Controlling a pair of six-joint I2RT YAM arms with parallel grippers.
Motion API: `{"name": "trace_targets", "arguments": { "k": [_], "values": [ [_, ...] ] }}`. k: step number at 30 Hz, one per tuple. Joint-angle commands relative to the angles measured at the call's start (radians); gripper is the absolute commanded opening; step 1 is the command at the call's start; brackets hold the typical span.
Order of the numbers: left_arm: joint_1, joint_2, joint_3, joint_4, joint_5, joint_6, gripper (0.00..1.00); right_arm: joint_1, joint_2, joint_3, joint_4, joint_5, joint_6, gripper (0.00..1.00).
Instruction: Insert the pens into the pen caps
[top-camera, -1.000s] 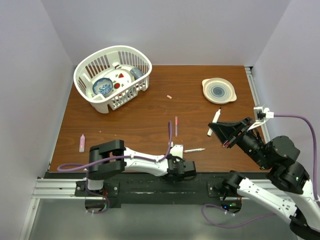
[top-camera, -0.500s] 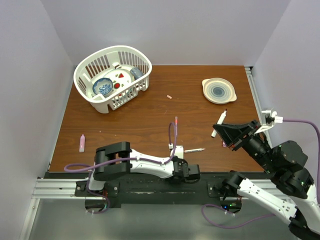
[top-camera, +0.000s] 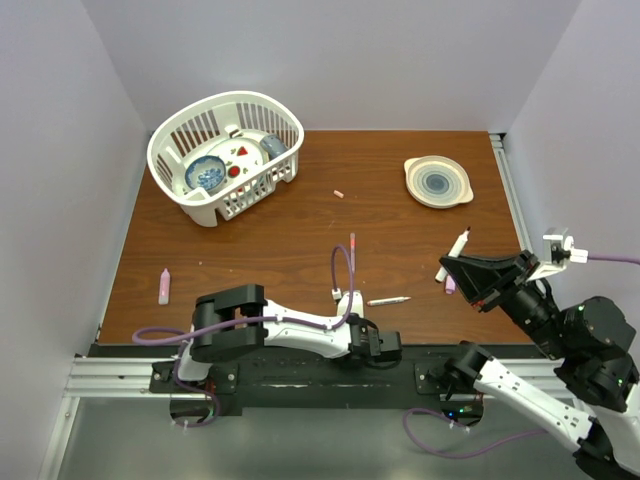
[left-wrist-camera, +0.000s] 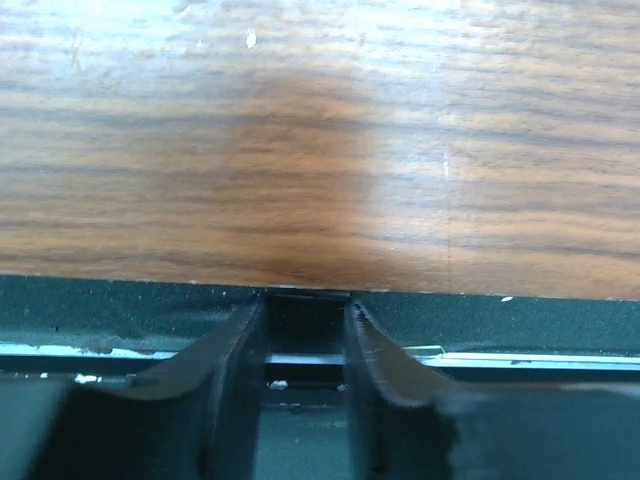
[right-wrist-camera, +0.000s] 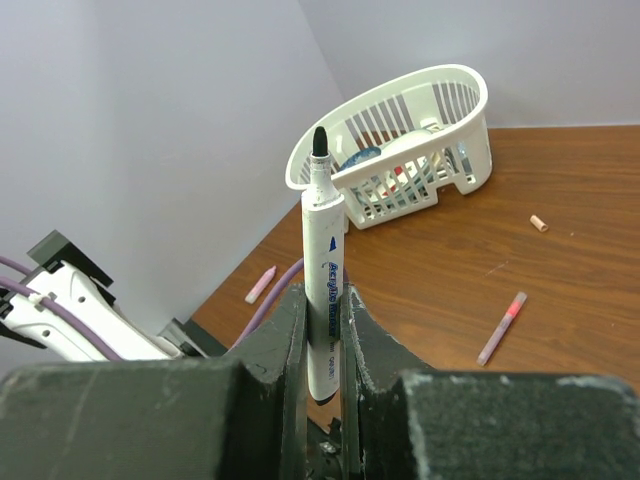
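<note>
My right gripper (top-camera: 448, 268) is shut on a white pen (top-camera: 459, 244) with a bare black tip and holds it above the table's right side. In the right wrist view the pen (right-wrist-camera: 323, 262) stands upright between the fingers (right-wrist-camera: 290, 340). A slim pink pen (top-camera: 352, 246) and a pale pen (top-camera: 388, 300) lie mid-table. A pink capped marker (top-camera: 164, 286) lies at the left. A tiny pale pink cap (top-camera: 339, 193) lies farther back. My left gripper (top-camera: 386, 346) hangs at the table's near edge with its jaws slightly apart and empty (left-wrist-camera: 305, 330).
A white basket (top-camera: 283, 113) with dishes and small red pieces stands at the back left. A plate (top-camera: 437, 181) sits at the back right. A lilac cable (top-camera: 340, 268) loops up from the left wrist. A black rail (top-camera: 300, 372) runs along the near edge.
My right gripper has carried the white pen to the right and nearer, off the table surface. My left gripper has closed partway at the near edge.
</note>
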Motion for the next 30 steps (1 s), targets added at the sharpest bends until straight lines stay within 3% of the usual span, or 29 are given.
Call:
{"name": "trace_targets", "arguments": {
  "k": [1,6,14,16,17,20,30],
  "values": [
    [0.007,0.052,-0.006,0.019,-0.065,-0.059,0.28,0.000,-0.025,0.022,-0.012,0.008,-0.017,0.00],
    [0.004,0.036,-0.017,0.006,-0.060,-0.071,0.14,0.000,-0.037,0.030,-0.027,-0.004,0.000,0.00],
    [-0.041,0.018,0.022,-0.106,-0.102,-0.100,0.13,0.000,-0.019,0.037,-0.033,-0.026,0.020,0.00],
    [-0.044,0.018,0.025,-0.113,-0.109,-0.102,0.27,0.000,-0.014,0.039,-0.027,-0.035,0.026,0.00],
    [-0.045,0.018,0.023,-0.116,-0.112,-0.102,0.40,0.000,-0.013,0.040,-0.028,-0.036,0.026,0.00],
    [-0.047,0.023,0.031,-0.145,-0.138,-0.112,0.51,0.000,-0.011,0.042,-0.035,-0.043,0.025,0.00],
    [-0.042,0.058,0.040,-0.115,-0.187,-0.088,0.56,0.000,-0.010,0.057,-0.047,-0.046,0.019,0.00]
  ]
}}
